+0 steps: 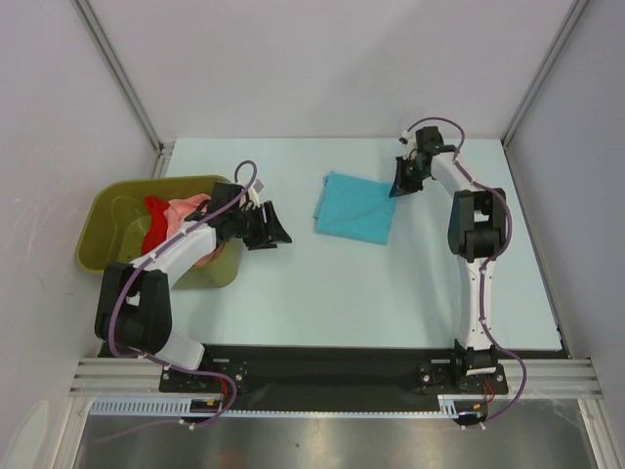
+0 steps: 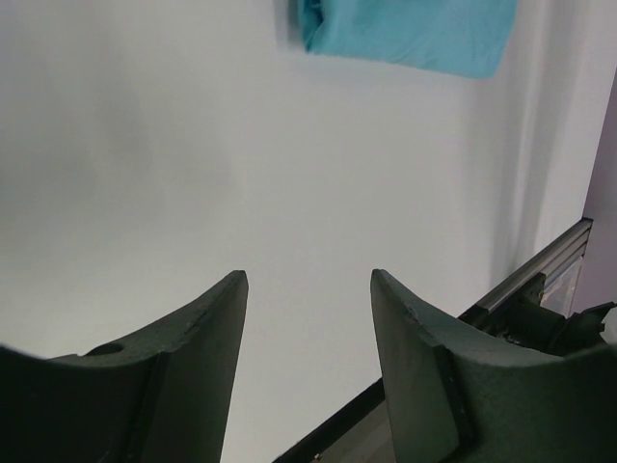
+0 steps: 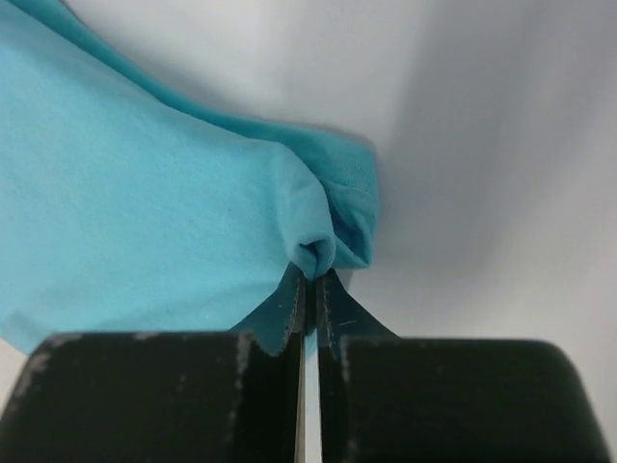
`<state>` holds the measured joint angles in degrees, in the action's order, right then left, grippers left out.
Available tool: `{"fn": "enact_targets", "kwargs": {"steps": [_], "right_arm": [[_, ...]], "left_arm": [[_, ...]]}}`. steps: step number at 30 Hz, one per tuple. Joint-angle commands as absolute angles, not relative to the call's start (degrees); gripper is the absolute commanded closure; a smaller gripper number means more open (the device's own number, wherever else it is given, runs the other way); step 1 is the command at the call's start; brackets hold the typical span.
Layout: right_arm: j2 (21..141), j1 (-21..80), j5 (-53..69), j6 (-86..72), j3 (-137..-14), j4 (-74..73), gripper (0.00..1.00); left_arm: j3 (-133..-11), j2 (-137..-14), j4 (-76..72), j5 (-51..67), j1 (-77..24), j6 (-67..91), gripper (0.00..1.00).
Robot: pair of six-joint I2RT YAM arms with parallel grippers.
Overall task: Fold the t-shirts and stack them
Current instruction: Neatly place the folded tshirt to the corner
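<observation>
The turquoise-blue t-shirt (image 1: 356,208) lies folded in the middle of the table; it also shows in the left wrist view (image 2: 410,34) and the right wrist view (image 3: 145,212). My right gripper (image 1: 401,180) is shut on a pinch of its right edge (image 3: 314,268). My left gripper (image 1: 270,227) is open and empty over bare table (image 2: 308,280), left of the shirt. The salmon-pink t-shirt (image 1: 184,217) and the red t-shirt (image 1: 156,210) lie crumpled in the tub, partly hidden by my left arm.
The olive-green plastic tub (image 1: 117,220) stands at the table's left edge. The black front rail (image 2: 525,280) runs along the near edge. Grey walls enclose the table on three sides.
</observation>
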<state>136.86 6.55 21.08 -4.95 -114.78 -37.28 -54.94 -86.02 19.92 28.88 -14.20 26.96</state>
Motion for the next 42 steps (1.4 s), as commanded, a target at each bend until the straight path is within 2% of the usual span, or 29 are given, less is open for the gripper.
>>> {"fn": "enact_targets", "kwargs": {"steps": [1,7,12,20,35,42], "right_arm": [[132.5,0.5,15.0,7.3,-120.4,-45.3,1.0],[133.5,-3.6,7.3,19.2,-126.8,-49.1,1.0],[140.7,-7.7,5.3,25.9,-139.3,-52.1,1.0],[144.1,-12.8,-3.1,32.2,-139.0,-41.1,1.0],[152.1,-16.0,-6.3,36.7,-142.3,-17.9,1.0],[156.9,-16.3,-6.9,40.0,-146.7,-11.9,1.0]], "left_arm": [[-54.1,-84.5,19.4,29.4,-15.5,27.2,0.41],[-54.1,-86.1,20.1,28.9,-18.0,27.3,0.41],[-53.5,-88.3,20.7,29.0,-20.7,26.9,0.41],[-50.6,-89.1,20.3,29.3,-22.1,26.6,0.41],[-55.5,-94.0,24.9,26.6,-23.4,23.6,0.43],[-57.8,-96.6,26.2,25.9,-23.5,23.5,0.43]]}}
